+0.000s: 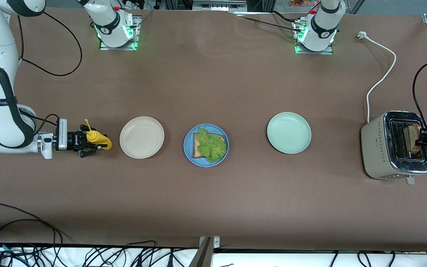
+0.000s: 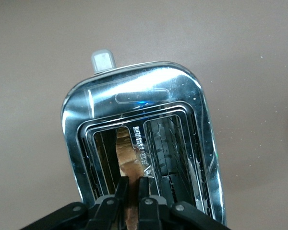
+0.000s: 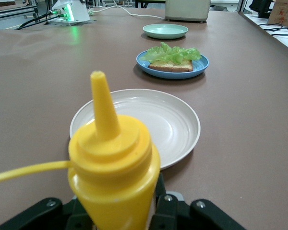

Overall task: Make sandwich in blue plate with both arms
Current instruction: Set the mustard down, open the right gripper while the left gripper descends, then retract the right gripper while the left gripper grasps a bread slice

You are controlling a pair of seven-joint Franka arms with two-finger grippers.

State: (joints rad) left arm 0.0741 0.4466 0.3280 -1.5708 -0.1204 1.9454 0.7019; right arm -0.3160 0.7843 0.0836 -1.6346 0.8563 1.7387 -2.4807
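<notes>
Left tool clamped on bread slice in toaster; right tool around mustard bottle, grip unclear.

Left pincer grips bread slice in toaster.

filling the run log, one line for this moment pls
left gripper: shut on bread slice in toaster | right gripper: at mustard bottle | blue plate: bread, lettuce
</notes>
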